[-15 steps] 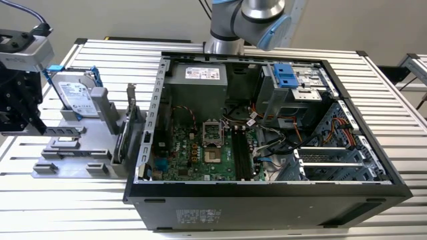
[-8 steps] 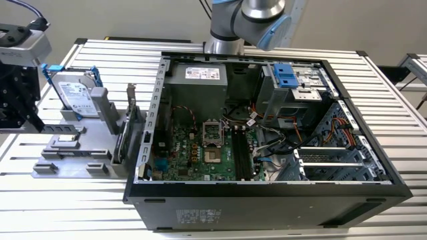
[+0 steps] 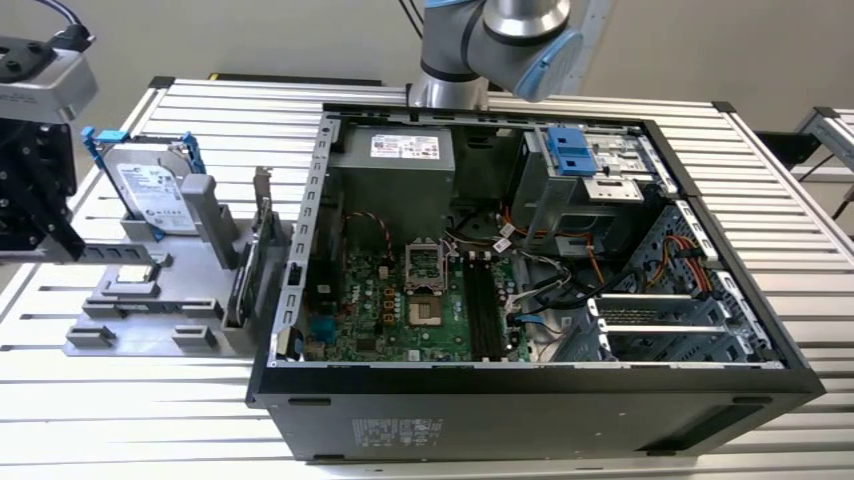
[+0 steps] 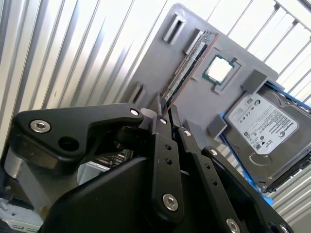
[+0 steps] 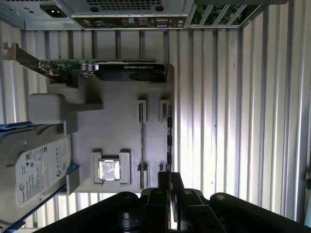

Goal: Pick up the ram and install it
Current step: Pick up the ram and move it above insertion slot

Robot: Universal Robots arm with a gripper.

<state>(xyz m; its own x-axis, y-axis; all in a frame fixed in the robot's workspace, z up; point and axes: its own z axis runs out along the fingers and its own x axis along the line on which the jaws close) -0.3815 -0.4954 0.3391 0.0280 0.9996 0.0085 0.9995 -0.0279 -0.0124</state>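
Observation:
The ram (image 5: 168,141) is a thin dark green stick held on edge in my gripper's fingers, above the grey parts holder (image 5: 121,126). It also shows in the second wrist view as the ram (image 4: 187,63) beside a small square silver chip (image 4: 218,69). My gripper (image 5: 170,175) hangs above the holder, holding the near end of the stick. Its black fingers (image 4: 161,109) stand close together with the stick between them. In the exterior view, the gripper (image 3: 60,245) is at the far left, over the holder (image 3: 147,300).
An open computer case (image 3: 534,390) lies at the centre, its motherboard (image 3: 387,300) with dark memory slots (image 3: 481,300) facing up. On the holder sit a hard drive (image 5: 34,165) and an upright expansion card (image 5: 112,68). The table is ribbed metal (image 5: 218,121).

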